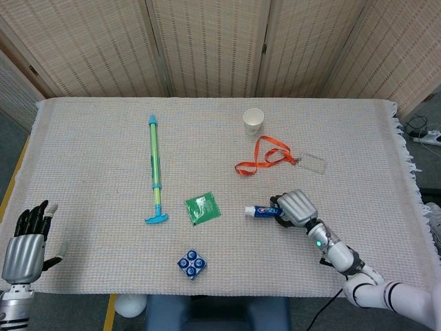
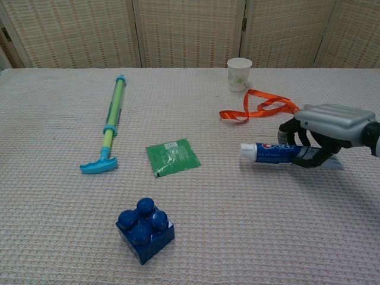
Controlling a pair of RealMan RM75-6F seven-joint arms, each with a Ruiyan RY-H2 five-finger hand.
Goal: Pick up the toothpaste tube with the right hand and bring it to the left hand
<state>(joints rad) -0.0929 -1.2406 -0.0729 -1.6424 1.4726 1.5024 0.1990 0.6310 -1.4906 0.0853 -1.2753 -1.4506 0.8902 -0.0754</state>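
Observation:
The blue-and-white toothpaste tube [image 1: 262, 210] [image 2: 274, 152] is off the cloth, lying level with its white cap pointing left. My right hand [image 1: 292, 207] [image 2: 322, 130] grips its rear half, fingers wrapped around it, just right of the table's middle. My left hand [image 1: 26, 241] is at the table's front left corner, fingers spread, palm empty; the chest view does not show it.
A green packet [image 1: 202, 208] lies left of the tube. A blue toy brick [image 1: 191, 263] sits near the front edge. A long blue-green pump toy [image 1: 156, 167] lies further left. An orange lanyard with a clear badge [image 1: 265, 157] and a paper cup [image 1: 253, 121] are behind.

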